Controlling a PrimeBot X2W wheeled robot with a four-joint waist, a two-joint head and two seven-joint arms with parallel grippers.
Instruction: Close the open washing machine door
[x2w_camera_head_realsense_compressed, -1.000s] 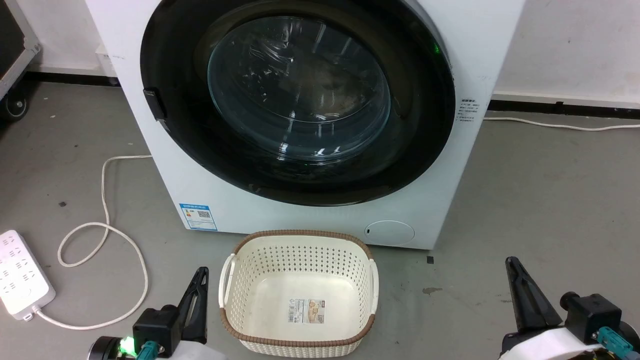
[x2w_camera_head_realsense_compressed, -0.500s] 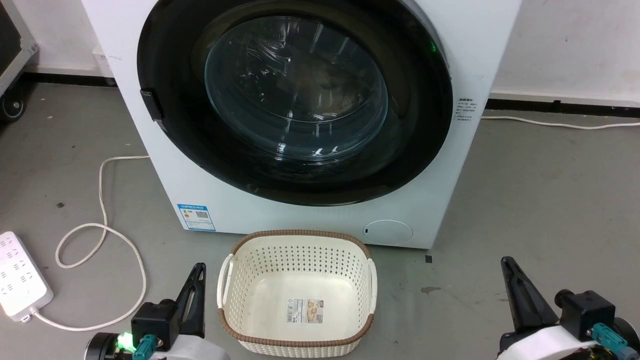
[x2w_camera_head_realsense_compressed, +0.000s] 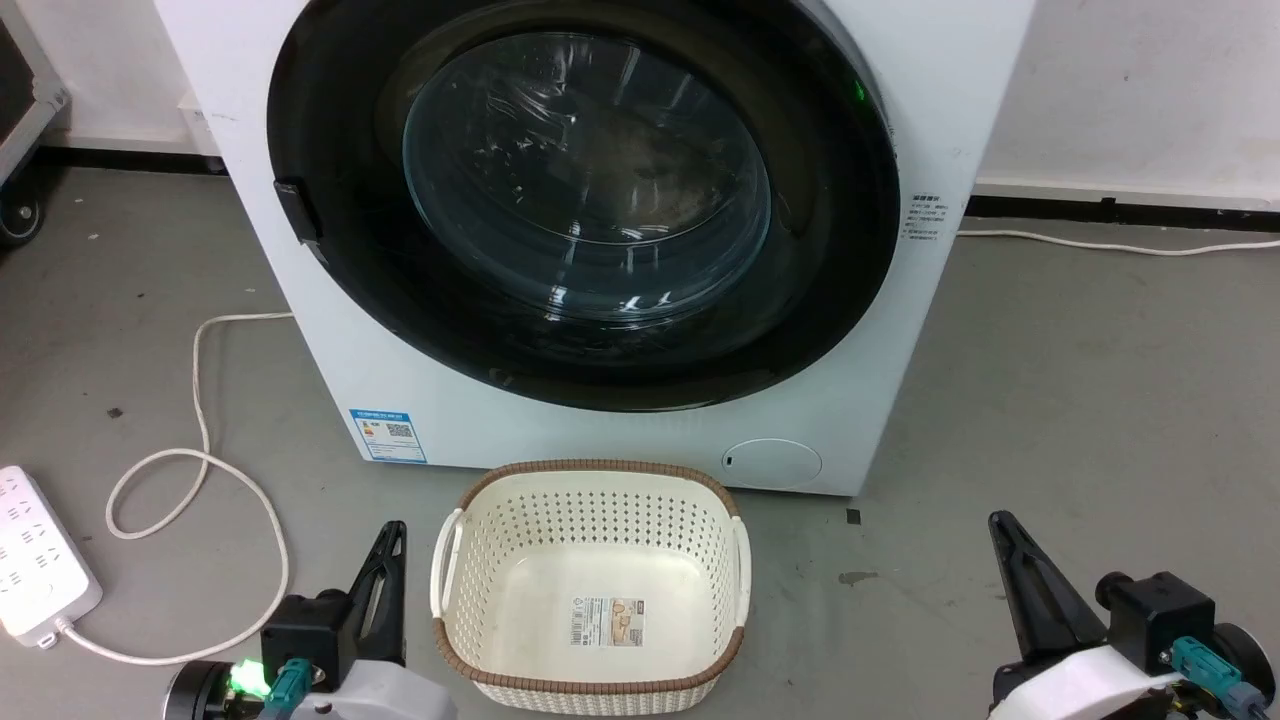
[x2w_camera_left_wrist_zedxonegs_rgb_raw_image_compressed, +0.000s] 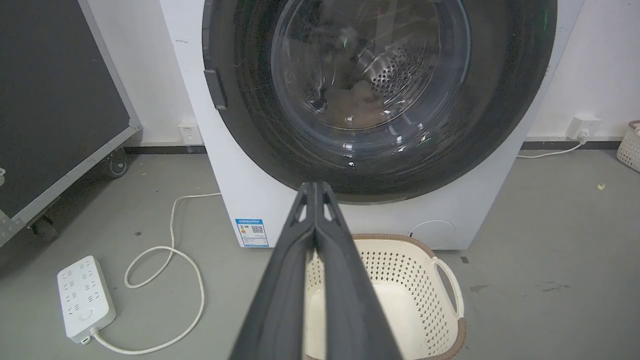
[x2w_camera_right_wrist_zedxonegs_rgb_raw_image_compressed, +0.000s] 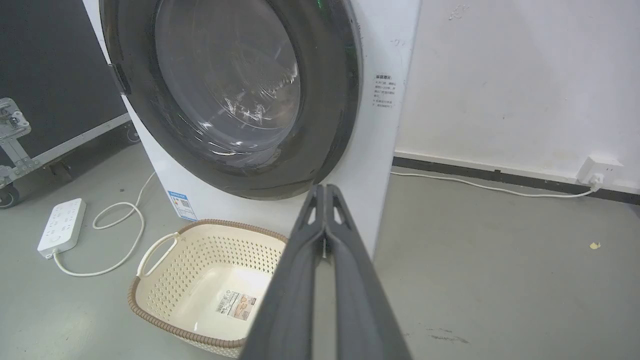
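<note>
This looks like a test room or lab, not a home. The washing machine stands free on a bare grey floor ahead of the left claw and the right claw. Behind it is a plain white wall with a black skirting strip. Left of the left claw, a power strip lies loose on the floor, its white cable looped. Beyond that stands a black metal-edged case on castors. Far right of the right claw, a socket sits low on the wall.

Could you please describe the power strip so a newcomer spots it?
Start at the white washing machine. On the floor to its left, a looped white cable leads to the power strip: a flat white socket block, unlike the perforated cream basket.
</note>
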